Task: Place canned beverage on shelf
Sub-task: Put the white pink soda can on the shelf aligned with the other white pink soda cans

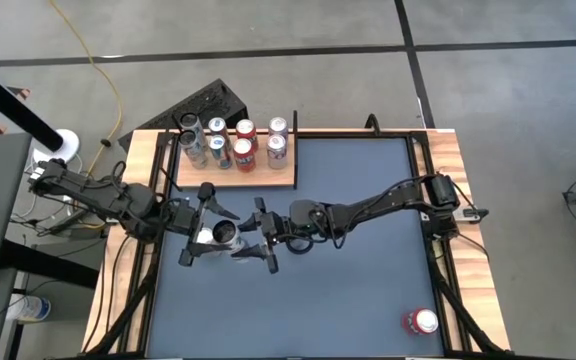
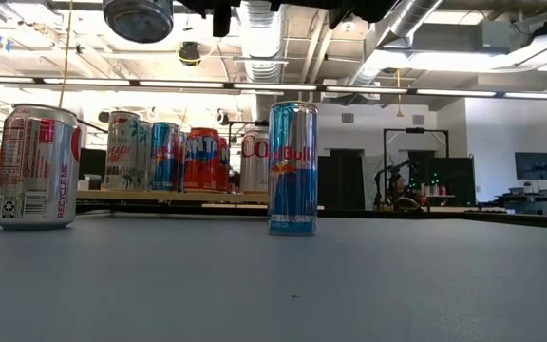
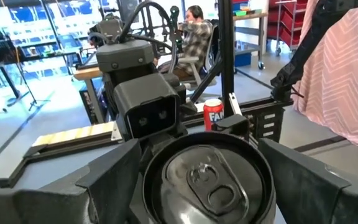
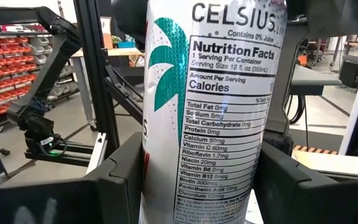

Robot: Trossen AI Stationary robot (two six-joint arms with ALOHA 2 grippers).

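Note:
A white Celsius can [image 1: 224, 233] hangs upright above the blue table between my two grippers; its bottom [image 2: 139, 17] shows in the low view. My right gripper [image 1: 252, 237], reaching in from the table's right, is shut on it. My left gripper [image 1: 204, 233] comes from the left, open, with its fingers [image 3: 107, 180] on either side of the can's lid [image 3: 207, 177]. The shelf [image 1: 268, 178], a wooden board at the far left, carries several cans standing on their bases. My right gripper pinches the can's printed side wall [image 4: 166, 180] between its two fingers, one on each side. The fingers come in level from the table's right and lie across the can. The can stays upright, lifted clear of the table. My left gripper's fingers stand close beside the can's upper end [image 3: 160, 186]; whether they touch it I cannot tell.
A red and white can [image 1: 420, 321] stands at the table's near right corner. In the low view a Red Bull can [image 2: 292, 169] stands on the table in front of the shelf [image 2: 160, 196]. Wooden strips edge the table.

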